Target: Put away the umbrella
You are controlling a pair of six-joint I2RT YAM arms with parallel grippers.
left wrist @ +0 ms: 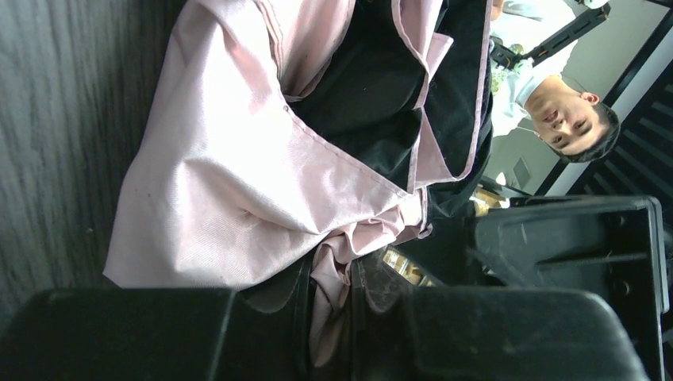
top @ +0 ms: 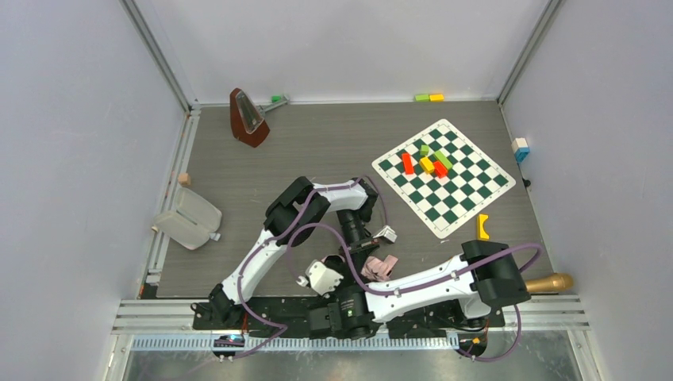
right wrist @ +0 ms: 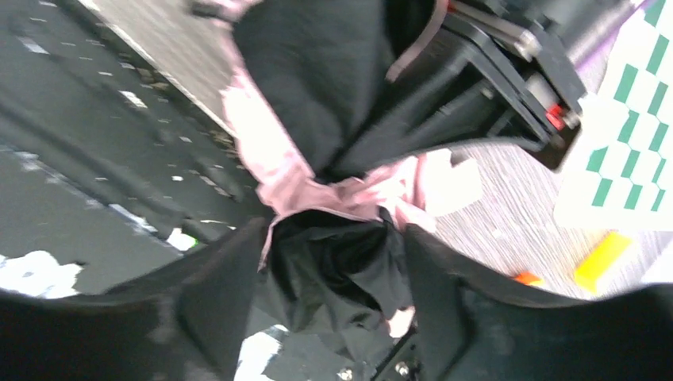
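Two arms meet over the umbrella (top: pixel 381 266), which lies crumpled at the near edge of the bench (top: pixel 317 143), just in front of the arm bases. The left gripper (left wrist: pixel 329 278) is clenched on a fold of the pale pink cloth, which is pinched between its fingers (left wrist: pixel 278 298). The right gripper (right wrist: pixel 333 254) is closing, its fingers (right wrist: pixel 230 278) still spread wide to either side of a bunched black wad of canopy.

It looks light and floppy. The cloth will probably slide and sag rather than lift as one piece, and thin ribs inside could bend or snag if squeezed across. A firmer hold would likely be on the handle or the shaft, but neither shows in these views, so gathered cloth is all there is to grip.

Nearby, the two arms crowd each other and are the likeliest thing to collide. A checkered mat (top: pixel 444 176) with coloured blocks (top: pixel 428 163) lies to the right, a yellow block (top: pixel 482 226) near it, a plastic jug (top: pixel 189 218) to the left, and a metronome (top: pixel 248 117) at the back, all well apart.
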